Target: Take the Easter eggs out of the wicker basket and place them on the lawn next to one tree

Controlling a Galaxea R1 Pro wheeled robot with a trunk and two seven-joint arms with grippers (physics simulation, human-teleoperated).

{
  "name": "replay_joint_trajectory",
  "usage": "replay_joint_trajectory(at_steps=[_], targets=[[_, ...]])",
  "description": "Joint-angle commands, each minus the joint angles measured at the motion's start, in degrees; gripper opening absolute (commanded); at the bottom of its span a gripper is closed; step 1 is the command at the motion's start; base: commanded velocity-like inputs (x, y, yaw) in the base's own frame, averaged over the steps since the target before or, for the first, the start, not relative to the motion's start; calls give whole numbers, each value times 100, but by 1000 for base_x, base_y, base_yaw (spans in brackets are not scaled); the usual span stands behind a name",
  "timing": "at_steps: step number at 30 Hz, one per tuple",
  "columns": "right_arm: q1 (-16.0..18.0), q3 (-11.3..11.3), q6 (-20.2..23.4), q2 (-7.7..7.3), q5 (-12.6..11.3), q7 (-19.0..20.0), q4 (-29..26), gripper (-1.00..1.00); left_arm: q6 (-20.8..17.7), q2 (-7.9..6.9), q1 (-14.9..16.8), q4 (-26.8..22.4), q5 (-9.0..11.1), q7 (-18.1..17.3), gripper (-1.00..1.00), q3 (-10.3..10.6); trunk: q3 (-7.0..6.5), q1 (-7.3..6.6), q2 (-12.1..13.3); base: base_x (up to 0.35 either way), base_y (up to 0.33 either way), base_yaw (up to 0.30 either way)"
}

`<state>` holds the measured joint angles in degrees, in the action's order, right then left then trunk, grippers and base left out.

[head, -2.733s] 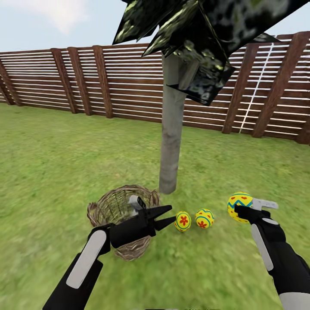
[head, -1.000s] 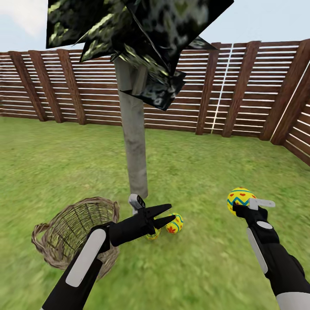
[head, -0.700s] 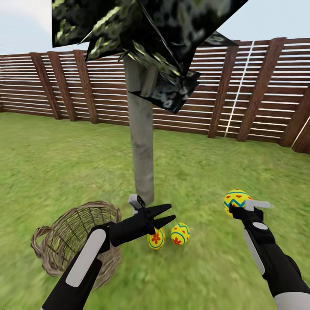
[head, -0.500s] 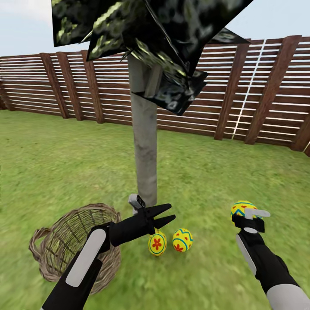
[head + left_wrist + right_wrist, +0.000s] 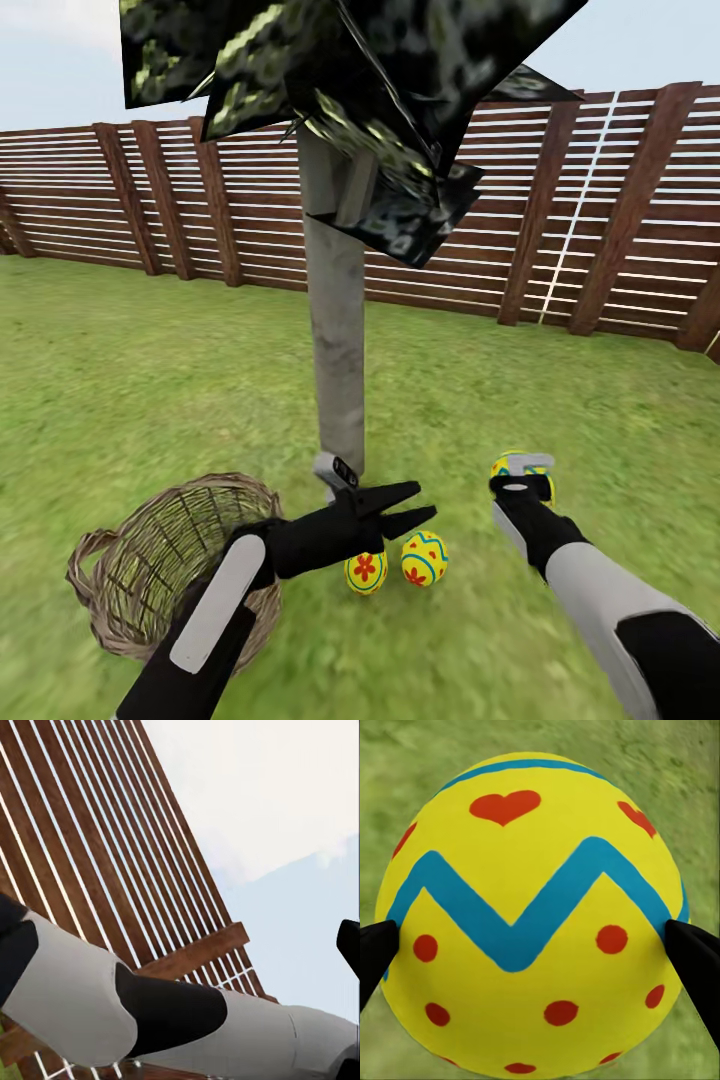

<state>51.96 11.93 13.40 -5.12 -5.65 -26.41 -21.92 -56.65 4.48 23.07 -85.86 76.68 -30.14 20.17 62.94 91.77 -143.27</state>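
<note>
The tree [image 5: 338,370] has a thick pale grey trunk and rises from the lawn [image 5: 150,380] straight ahead. Two yellow Easter eggs [image 5: 366,572] [image 5: 424,557] lie on the grass close to its foot. My right gripper [image 5: 520,478] is shut on a third egg [image 5: 508,467] low over the grass, right of the trunk. In the right wrist view this egg [image 5: 532,915] sits between the black fingers [image 5: 375,956]. My left gripper [image 5: 424,501] hangs open above the two lying eggs. The wicker basket [image 5: 165,560] stands to the left, tilted, its inside showing bare weave.
A brown slatted wooden fence [image 5: 600,230] closes the lawn behind the tree. Dark blocky leaves [image 5: 340,90] hang overhead. The left wrist view looks at the fence [image 5: 97,870], the sky and my right arm's white and black shell [image 5: 150,1005].
My right arm has reached forward and left with the egg, closer to the tree's foot. The left gripper has shifted slightly right. Earlier the camera swung, shifting the whole view.
</note>
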Motion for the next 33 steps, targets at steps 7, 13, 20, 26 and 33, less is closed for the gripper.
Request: replay_joint_trajectory(at_steps=[7,13,20,26,33], targets=[[329,69,-12,-18,-13,369,549,-100,-22,-38,104,-10,-19,-1157,100,-20,5,-1,-2,0,0,0],[341,412,-504,30,-10,829,939,-100,-34,-411,153,-18,-22,-2058,100,-666,5,-1,-2,0,0,0],[341,443,-635,38,-3,839,987,-100,-49,-1772,281,-18,-14,-2806,100,-2119,5,-1,-2,0,0,0],[341,451,-656,36,11,839,1031,-100,-102,-2494,216,-18,-13,-3250,100,-3039,5,-1,-2,0,0,0],[341,442,-838,33,-18,839,1093,-100,-118,-2652,215,-10,17,-3252,100,-3072,72,7,-6,0,0,0]])
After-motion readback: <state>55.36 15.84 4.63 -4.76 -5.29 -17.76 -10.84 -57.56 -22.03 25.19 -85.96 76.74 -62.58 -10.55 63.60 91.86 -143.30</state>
